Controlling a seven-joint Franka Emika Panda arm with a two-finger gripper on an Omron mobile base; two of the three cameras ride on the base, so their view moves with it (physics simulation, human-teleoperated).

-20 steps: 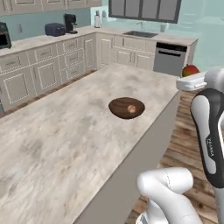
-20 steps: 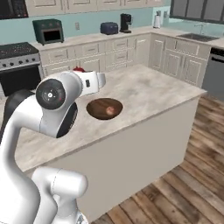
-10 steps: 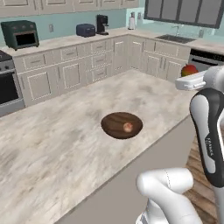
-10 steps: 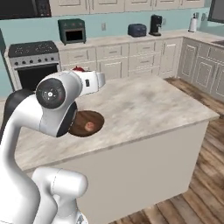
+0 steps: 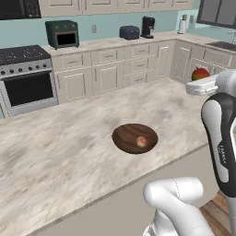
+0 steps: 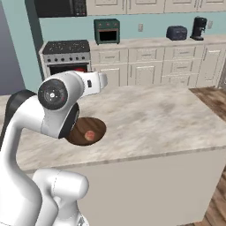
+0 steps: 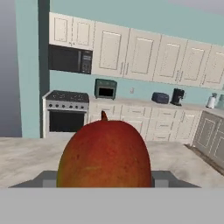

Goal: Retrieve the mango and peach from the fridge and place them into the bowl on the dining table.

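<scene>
My gripper point(image 5: 201, 82) is shut on the mango point(image 5: 199, 73), a red-orange fruit with a green side, and holds it high at the right, above the dining table's point(image 5: 55, 147) near edge. In the hand view the mango point(image 7: 105, 153) bulks large at the centre, between the jaws of the gripper point(image 7: 105, 177). The dark brown bowl point(image 5: 125, 136) sits on the table left of and below the hand, with the pinkish peach point(image 5: 141, 141) inside it. From the right base view the bowl point(image 6: 96, 127) lies partly behind my arm. The fridge is out of view.
White cabinets line the far wall, with a stove point(image 5: 27, 83), a green toaster oven point(image 5: 62, 33), a toaster point(image 5: 129, 32) and a coffee maker point(image 5: 148, 26). Wooden floor point(image 6: 212, 97) lies beyond the table's right end.
The whole scene has shifted as the base moves: the bowl has moved lower in the left base view, and the stove has come into view. The mango stays in the gripper.
</scene>
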